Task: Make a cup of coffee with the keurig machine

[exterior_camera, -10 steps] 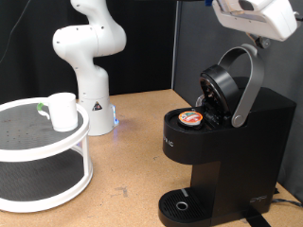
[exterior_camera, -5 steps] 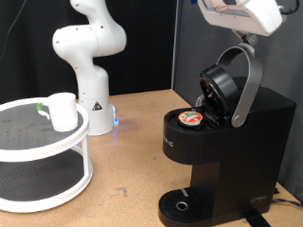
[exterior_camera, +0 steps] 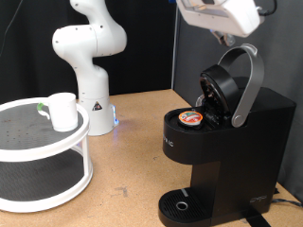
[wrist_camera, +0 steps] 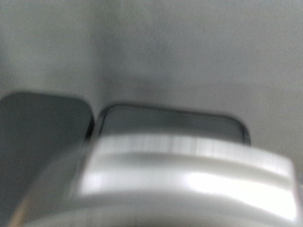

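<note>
The keurig machine (exterior_camera: 222, 142) stands at the exterior view's right with its lid raised and the silver-grey arched handle (exterior_camera: 248, 80) up. A small pod with orange-red foil (exterior_camera: 191, 117) sits in the open chamber. My gripper (exterior_camera: 224, 39) hangs just above the top of the raised handle, with nothing visible between its fingers. The white cup (exterior_camera: 62, 111) stands on the top tier of the white round stand (exterior_camera: 38, 151) at the exterior view's left, far from the gripper. The wrist view is blurred and shows the silver handle (wrist_camera: 180, 175) close up over the black machine top (wrist_camera: 166, 123).
A white robot arm base (exterior_camera: 93, 99) stands at the back of the wooden table (exterior_camera: 123, 189), between the stand and the machine. The round drip tray (exterior_camera: 180, 203) at the machine's foot has nothing on it.
My gripper has moved towards the exterior view's left along the top, from beyond the handle's right side to above its top. Machine, pod and cup have not moved.
</note>
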{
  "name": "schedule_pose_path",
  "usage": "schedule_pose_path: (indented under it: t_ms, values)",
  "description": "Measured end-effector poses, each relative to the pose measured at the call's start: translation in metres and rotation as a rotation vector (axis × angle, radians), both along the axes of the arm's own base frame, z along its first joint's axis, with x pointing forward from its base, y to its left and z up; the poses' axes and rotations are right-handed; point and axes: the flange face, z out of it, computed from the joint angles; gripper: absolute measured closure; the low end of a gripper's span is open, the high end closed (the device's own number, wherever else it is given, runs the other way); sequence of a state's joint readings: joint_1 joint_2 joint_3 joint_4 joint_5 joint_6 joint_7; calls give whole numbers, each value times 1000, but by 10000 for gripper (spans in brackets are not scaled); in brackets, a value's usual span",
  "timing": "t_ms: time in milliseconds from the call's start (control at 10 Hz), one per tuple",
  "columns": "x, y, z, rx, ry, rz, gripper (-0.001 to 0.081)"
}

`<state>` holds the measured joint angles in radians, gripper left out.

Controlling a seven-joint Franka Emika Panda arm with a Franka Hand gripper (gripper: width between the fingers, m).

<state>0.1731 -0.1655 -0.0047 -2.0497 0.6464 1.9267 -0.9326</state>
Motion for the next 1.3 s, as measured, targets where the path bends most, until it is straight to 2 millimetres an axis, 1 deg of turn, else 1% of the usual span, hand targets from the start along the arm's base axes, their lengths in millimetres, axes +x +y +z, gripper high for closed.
schedule_pose_path:
  t_ms: [200, 300, 400, 600, 700, 800, 900, 1100, 1300]
  values:
    - [0, -11, -12, -42, 18, -23, 806]
    - [2, -13, -14, -24, 11, -45, 806]
    - [5, -12, -8, 32, -6, -73, 806]
    - [10, -8, 10, 141, -39, -102, 806]
    - [12, -3, 18, 151, -52, -97, 806]
    - [11, 5, 21, 140, -53, -87, 806]
    - [10, 15, 18, 106, -43, -78, 806]
    - [11, 33, 6, 46, -28, -77, 806]
    - [15, 47, -6, 33, -36, -81, 806]
